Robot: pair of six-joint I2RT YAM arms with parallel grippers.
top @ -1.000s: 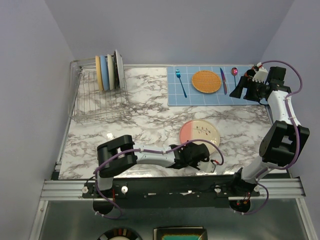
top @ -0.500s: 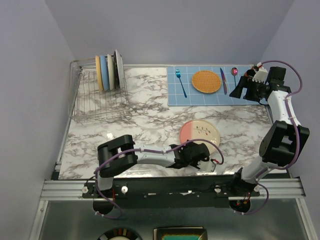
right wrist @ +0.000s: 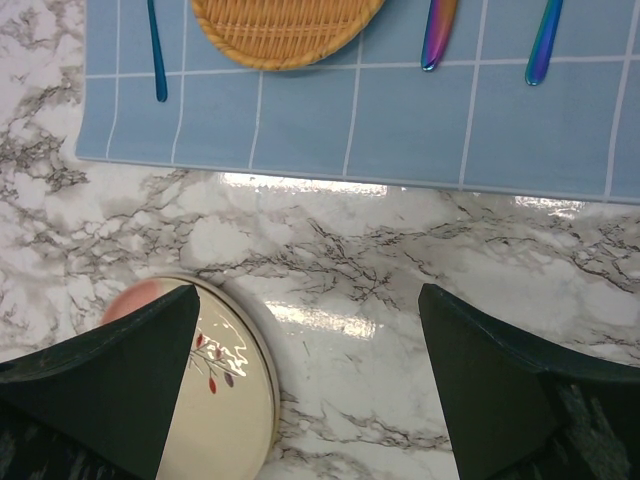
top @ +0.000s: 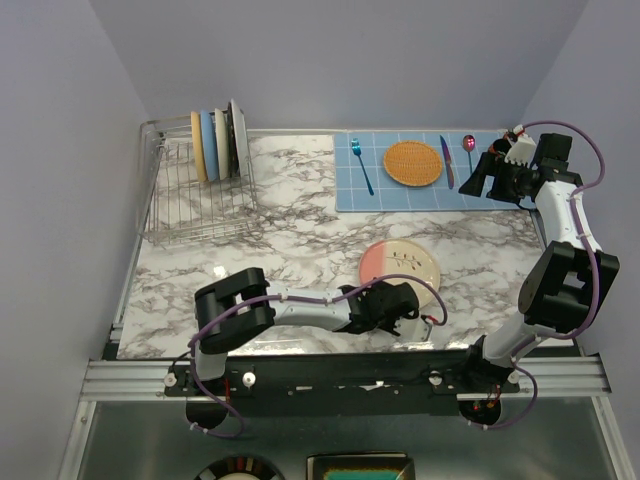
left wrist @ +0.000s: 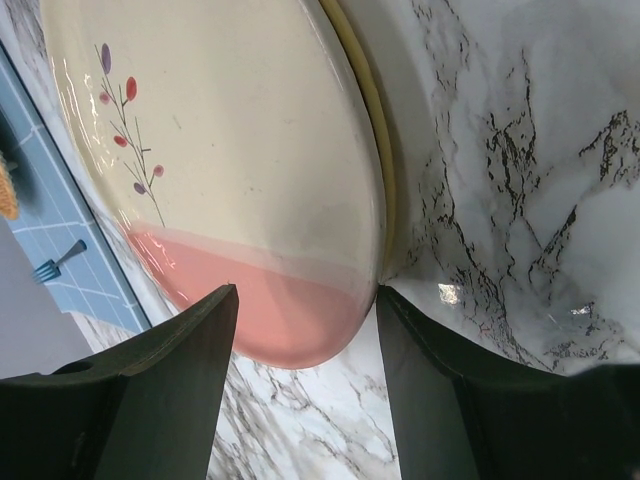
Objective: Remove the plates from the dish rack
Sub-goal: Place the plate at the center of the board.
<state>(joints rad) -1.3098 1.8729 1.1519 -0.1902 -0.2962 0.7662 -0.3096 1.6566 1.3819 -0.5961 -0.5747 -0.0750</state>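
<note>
The pink-and-cream twig plate lies flat on the marble table, right of centre. It also shows in the left wrist view and the right wrist view. My left gripper is open, low at the plate's near pink edge, with a jaw on each side and not touching it. The wire dish rack stands at the far left. Several plates stand upright in its back slots. My right gripper is open and empty, raised over the table's right side.
A blue grid mat lies at the back right. On it are an orange woven disc, a blue fork, a knife and a spoon. Walls enclose the table on the left, back and right.
My left gripper has barely moved at the plate's near edge. The plate, the rack and my right arm have not moved.
</note>
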